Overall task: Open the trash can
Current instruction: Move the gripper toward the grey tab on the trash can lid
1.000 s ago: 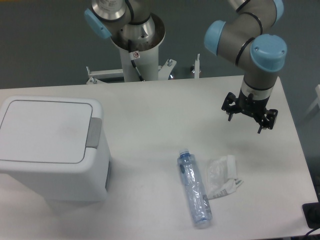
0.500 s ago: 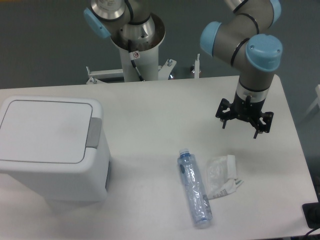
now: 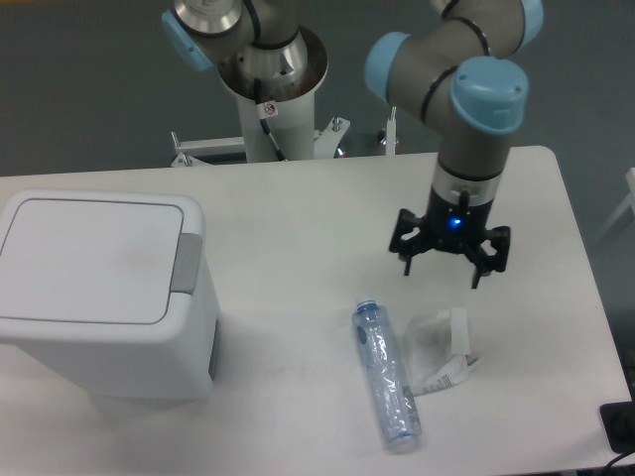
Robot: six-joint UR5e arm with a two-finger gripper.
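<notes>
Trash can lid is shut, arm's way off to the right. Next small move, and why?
Probably carry the end effector left across the table toward the grey push-button tab on the trash can. The lid lies flat and closed, and the end effector hangs empty above the plastic bottle and crumpled wrapper, far from the tab.

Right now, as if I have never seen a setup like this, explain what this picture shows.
This is a single picture from a fixed camera looking down on a white table. The grey tube with light blue caps is a robot arm, bolted to a post behind the table. At its tip is the gripper, a black claw pointing down; it hangs above the table with its fingers spread and holds nothing. On the left stands the trash can, a white box with its flat lid shut and a grey push tab on the lid's right edge. Nearer the front lie a clear plastic bottle on its side and a crumpled clear wrapper beside it.
</notes>
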